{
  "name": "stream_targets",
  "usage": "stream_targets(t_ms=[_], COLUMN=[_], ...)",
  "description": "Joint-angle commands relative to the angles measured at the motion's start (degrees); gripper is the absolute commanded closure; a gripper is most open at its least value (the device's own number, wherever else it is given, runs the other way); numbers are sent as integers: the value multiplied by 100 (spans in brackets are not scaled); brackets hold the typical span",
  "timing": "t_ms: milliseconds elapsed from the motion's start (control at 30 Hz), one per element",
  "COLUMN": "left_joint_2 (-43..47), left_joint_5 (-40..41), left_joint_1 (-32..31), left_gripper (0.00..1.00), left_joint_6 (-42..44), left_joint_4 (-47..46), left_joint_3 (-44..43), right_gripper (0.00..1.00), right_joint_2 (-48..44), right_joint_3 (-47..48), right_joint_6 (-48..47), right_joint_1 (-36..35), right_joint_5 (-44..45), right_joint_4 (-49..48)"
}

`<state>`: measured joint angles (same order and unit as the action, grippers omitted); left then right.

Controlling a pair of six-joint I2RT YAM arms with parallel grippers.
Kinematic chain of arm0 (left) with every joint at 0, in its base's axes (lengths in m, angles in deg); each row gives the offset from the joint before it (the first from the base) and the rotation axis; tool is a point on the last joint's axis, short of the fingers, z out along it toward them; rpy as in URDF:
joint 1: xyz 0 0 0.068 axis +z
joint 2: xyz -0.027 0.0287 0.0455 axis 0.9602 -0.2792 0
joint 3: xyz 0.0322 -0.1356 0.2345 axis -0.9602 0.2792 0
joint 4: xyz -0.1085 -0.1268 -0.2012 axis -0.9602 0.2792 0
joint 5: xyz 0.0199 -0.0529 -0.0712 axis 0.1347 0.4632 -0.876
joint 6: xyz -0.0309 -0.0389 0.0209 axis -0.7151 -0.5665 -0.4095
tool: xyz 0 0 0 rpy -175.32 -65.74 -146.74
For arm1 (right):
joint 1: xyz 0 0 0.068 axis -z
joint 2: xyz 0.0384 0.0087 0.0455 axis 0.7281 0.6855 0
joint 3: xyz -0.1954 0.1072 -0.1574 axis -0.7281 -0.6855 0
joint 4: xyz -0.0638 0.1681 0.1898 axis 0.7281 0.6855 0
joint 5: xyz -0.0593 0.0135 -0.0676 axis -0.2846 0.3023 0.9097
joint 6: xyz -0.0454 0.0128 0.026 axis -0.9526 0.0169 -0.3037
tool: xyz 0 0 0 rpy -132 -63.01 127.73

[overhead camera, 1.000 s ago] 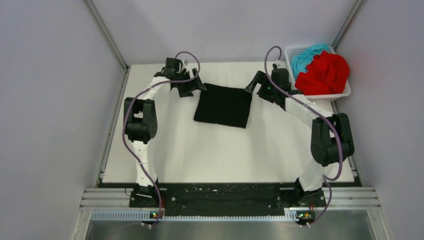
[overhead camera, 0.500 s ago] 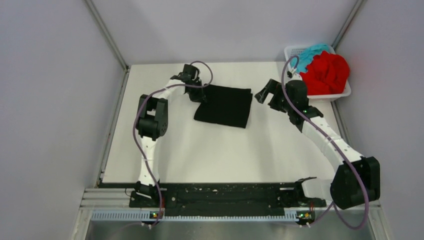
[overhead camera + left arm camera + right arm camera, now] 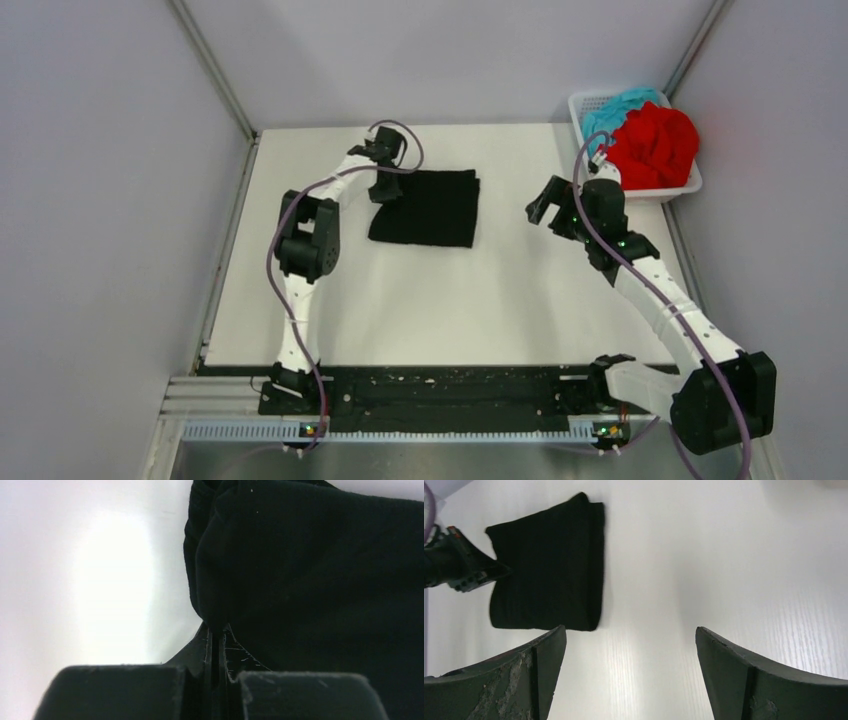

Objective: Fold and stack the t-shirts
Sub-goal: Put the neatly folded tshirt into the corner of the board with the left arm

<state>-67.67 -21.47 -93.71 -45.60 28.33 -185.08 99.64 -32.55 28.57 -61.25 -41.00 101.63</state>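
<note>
L jaws pinch black tee [image 3: 425, 208], basket [image 3: 588, 101] far R.

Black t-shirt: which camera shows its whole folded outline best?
Top external: the black t-shirt lies whole, seen from above. Right wrist shows it whole too, but at a slant. Left wrist shows only the edge pinched in the left hand.

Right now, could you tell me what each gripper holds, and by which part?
The left gripper pinches the black shirt by its left edge; the right gripper holds nothing.
</note>
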Motion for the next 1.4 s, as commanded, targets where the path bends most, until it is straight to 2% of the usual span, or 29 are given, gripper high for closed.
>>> stream_targets(t_ms=[0,200,400,667,867,1167,1233,1267,1333,1367], left_joint_2=[307,192,-476,-1512,-1593,-1259,-1233,-1205,-1113,-1063], left_joint_5=[1292,1573,1370,1339,787,1389,1342,1333,1344,1352], left_joint_1=[687,1569,2438,2869,3148,3249,3283,3290,3288,3292], left_gripper=[100,100,100,100,100,100,89,89,80,73], left_joint_6=[280,790,1221,1756,1458,1631,1663,1663,1609,1601], left_joint_4=[672,504,446,186,-248,-399,-451,-428,-367,-355], left_joint_3=[192,-132,-1224,-2712,-2885,-2857,-2895,-2914,-2872,-2837], right_gripper=[1,1,1,1,1,1,1,1,1,1], right_joint_2=[-200,-173,102,594,631,243,60,-44,-248,-360], right_joint_3=[-71,10,227,484,500,396,383,388,399,398], right_joint_6=[-236,-444,-544,-490,-486,-498,-499,-509,-526,-543], right_joint_1=[-39,-40,-41,-38,-42,-36,-37,-39,-41,-42], right_joint_5=[445,929,1144,1170,1258,1213,1164,1148,1181,1205], right_joint_4=[81,136,141,252,280,416,476,526,658,715])
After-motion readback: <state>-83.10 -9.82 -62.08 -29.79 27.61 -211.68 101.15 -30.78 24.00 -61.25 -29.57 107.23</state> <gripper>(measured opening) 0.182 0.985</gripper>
